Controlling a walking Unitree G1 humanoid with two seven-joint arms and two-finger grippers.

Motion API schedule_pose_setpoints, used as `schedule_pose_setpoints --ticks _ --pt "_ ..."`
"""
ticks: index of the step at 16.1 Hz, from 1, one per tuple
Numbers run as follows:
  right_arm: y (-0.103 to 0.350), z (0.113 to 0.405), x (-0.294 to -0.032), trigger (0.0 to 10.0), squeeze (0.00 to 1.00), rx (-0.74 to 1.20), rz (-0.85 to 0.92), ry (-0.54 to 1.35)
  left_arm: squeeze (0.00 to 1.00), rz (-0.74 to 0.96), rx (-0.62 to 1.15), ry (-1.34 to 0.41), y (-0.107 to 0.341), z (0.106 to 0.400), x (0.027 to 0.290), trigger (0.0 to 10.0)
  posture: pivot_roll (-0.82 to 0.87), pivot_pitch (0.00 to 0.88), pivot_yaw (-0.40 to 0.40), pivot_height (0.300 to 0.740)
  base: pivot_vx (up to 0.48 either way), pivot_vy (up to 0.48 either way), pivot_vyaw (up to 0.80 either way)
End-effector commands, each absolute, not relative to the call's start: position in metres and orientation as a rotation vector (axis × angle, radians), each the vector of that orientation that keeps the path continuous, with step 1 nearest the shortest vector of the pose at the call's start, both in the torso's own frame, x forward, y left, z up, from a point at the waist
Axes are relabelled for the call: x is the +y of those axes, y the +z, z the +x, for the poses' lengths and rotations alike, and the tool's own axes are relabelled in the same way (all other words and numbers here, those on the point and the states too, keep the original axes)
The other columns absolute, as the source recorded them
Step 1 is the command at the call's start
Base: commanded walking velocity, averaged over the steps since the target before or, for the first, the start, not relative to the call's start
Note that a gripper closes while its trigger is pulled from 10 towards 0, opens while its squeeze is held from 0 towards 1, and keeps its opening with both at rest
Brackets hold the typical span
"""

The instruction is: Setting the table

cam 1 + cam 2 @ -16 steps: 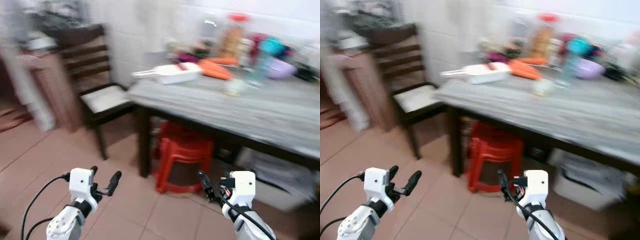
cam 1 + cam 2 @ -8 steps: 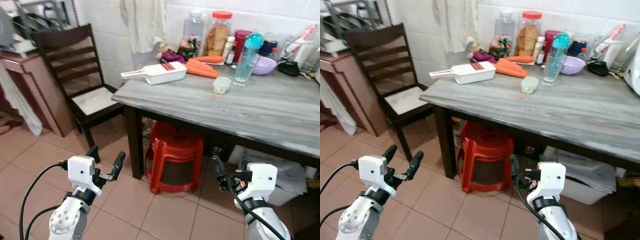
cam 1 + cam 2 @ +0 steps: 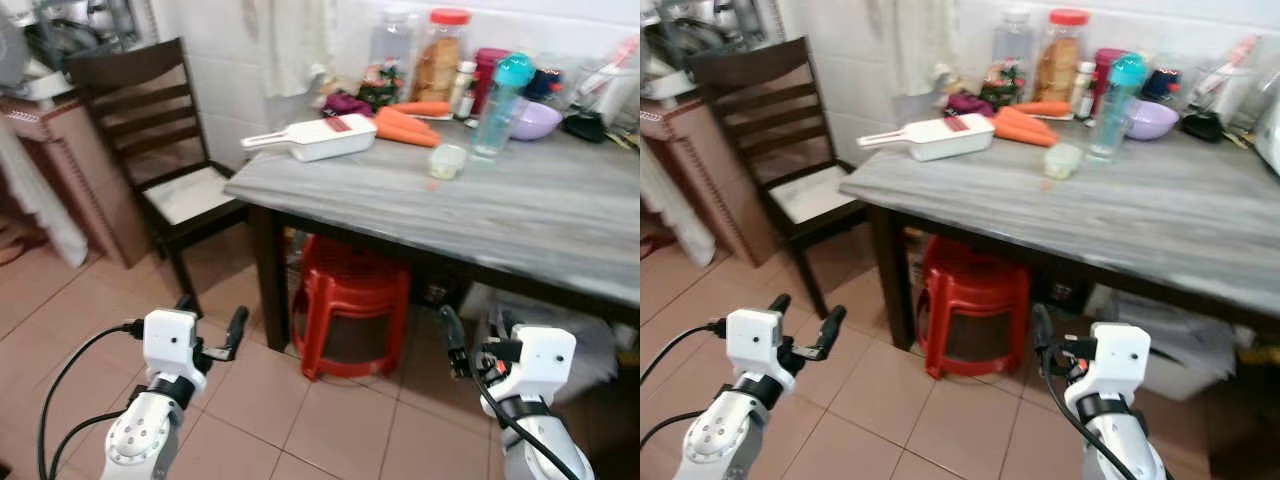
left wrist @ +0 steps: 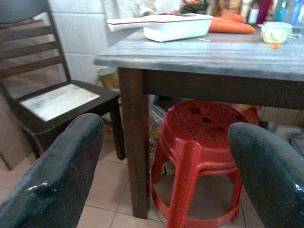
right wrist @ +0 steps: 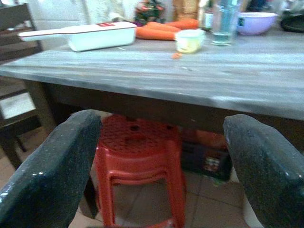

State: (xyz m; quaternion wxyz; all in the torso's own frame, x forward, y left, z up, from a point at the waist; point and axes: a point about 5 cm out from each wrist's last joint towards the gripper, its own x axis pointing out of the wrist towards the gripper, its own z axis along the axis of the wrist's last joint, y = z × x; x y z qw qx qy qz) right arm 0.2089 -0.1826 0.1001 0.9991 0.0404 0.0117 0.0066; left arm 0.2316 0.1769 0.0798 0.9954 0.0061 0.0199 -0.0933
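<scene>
The grey table (image 3: 520,215) is seen at twelve o'clock, with a red stool (image 3: 345,300) tucked beneath it and a dark chair (image 3: 150,150) at ten o'clock. A white slicer tray (image 3: 320,137), carrots (image 3: 410,125), a small cup (image 3: 446,160) and a clear bottle (image 3: 500,95) are gathered toward the far edge, at about one o'clock; jars and a purple bowl (image 3: 535,120) are lined along the wall behind.

The step in hand is judged to be the approach. It would be done well if the table were closed on squarely, the stool avoided, and both arms raised above the table edge before any reach is made.

The left gripper (image 3: 210,335) is held low at seven o'clock, jaws spread wide, nothing between them. The right gripper (image 5: 156,156) is held low at five o'clock, likewise released and wide apart, with nothing touched.
</scene>
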Motion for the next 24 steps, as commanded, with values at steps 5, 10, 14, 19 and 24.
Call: schedule_pose_setpoints --ticks 5,10,14,19,24 --pt "0.096 0.208 -0.183 10.0 0.0 0.05 0.146 0.011 0.0 0.041 0.058 -0.204 0.084 0.233 0.17 10.0 0.01 0.0 -0.022 0.74 0.0 0.0 -0.48" --pt "0.094 0.209 -0.186 10.0 0.0 0.035 0.115 -0.015 0.0 0.05 0.07 -0.208 0.084 0.231 0.17 10.0 0.01 0.0 -0.02 0.74 -0.295 0.0 0.0" --pt "0.092 0.209 -0.184 10.0 0.0 0.051 0.126 -0.026 0.0 0.054 0.076 -0.207 0.083 0.232 0.171 10.0 0.01 0.0 -0.017 0.74 -0.386 0.0 0.0" --pt "0.091 0.209 -0.186 10.0 0.0 0.056 0.124 -0.041 0.0 0.011 0.068 -0.23 0.084 0.233 0.171 10.0 0.01 0.0 -0.013 0.74 -0.158 0.0 0.0" --pt "0.087 0.209 -0.188 10.0 0.0 0.08 0.135 -0.06 0.0 -0.019 0.072 -0.274 0.084 0.233 0.167 10.0 0.01 0.0 -0.01 0.74 0.0 0.0 0.0"
